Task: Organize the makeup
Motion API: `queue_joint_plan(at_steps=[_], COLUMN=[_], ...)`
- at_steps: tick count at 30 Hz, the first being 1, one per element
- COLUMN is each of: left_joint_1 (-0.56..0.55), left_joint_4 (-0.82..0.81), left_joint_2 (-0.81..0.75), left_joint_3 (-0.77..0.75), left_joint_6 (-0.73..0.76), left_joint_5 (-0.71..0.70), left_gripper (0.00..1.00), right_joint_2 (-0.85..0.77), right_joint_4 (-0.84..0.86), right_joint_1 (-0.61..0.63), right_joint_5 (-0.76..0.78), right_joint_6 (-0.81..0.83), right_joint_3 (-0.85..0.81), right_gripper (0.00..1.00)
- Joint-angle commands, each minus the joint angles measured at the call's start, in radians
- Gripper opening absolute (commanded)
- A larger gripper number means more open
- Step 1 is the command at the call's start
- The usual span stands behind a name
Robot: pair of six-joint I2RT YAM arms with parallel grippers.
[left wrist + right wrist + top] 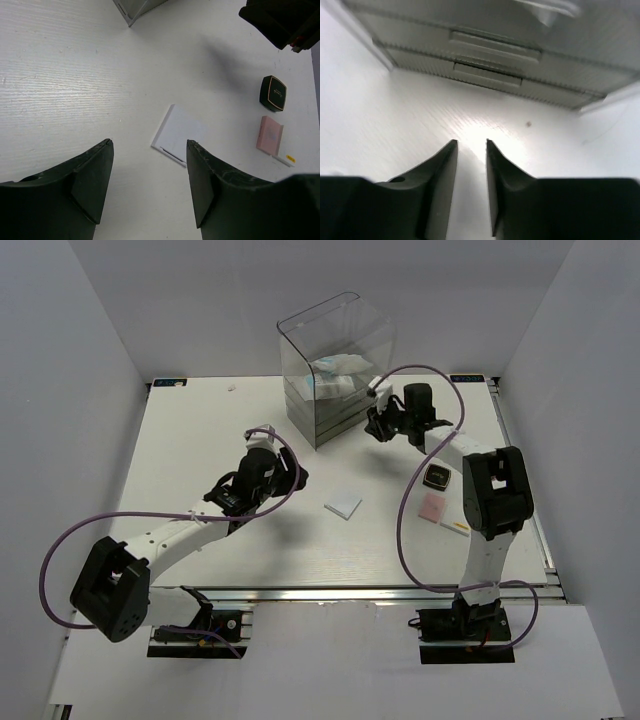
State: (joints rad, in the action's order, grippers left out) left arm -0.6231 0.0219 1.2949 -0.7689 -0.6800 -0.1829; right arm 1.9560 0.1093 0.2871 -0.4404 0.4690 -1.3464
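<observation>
One white table (200, 440) carries all items. The tall clear drawer box (330, 350) stands upright near the middle of the table's far edge. White and pale-blue items (335, 375) show through its wall; which compartment holds them cannot be told. In the right wrist view, two drawer fronts with flat handles appear flush and closed.

Left arm: reaches from the near-left corner toward the table's centre. The left gripper (149, 145) has its jaws spread wide with nothing between them, above bare table.

Right arm: extends along the right edge toward the far side. The right gripper (471, 144) is low over the table, just beside the drawer box's front. Its jaws stand a narrow gap apart and pinch nothing.

Makeup on the table:
- White pad (177, 132): flat at the table's centre, just beyond the left fingertips and apart from them.
- Pink square palette (270, 135): flat near the right edge.
- Black square compact (273, 93): near the palette, on its far side, not touching it.
- Thin white slip with a yellow tag (285, 160): against the palette's near side.
</observation>
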Motion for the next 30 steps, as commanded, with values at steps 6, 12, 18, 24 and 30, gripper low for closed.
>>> queue_joint_plan(at_steps=[6,12,18,24,30], left_joint_1=[0.011,0.011,0.011,0.01,0.011], left_joint_4=[0.001,0.015,0.03,0.038,0.049], left_joint_2=[-0.02,-0.045,-0.043,-0.023,-0.009], left_joint_3=[-0.035,-0.021,-0.036,-0.059,-0.075], left_joint_6=[-0.006,-0.032,-0.036,-0.036,-0.036], left_joint_5=[-0.017,-0.041,-0.043,-0.033,-0.023], left_gripper=[0.69,0.69,0.69,0.69,0.69], right_joint_2=[0.081,0.21,0.283,0.317,0.356], right_joint_4=[0.175,0.227,0.343,0.401,0.408], right_joint_1=[-0.046,-0.048,-0.049,-0.051,-0.052], right_joint_5=[-0.162,-0.186,-0.172,-0.155,-0.127], right_joint_6=[-0.982,-1.181,-1.349,-1.42,-1.448], right_joint_3=[-0.017,-0.158,-0.152,-0.146,-0.175], right_gripper=[0.63,0.66,0.59,0.54,0.48])
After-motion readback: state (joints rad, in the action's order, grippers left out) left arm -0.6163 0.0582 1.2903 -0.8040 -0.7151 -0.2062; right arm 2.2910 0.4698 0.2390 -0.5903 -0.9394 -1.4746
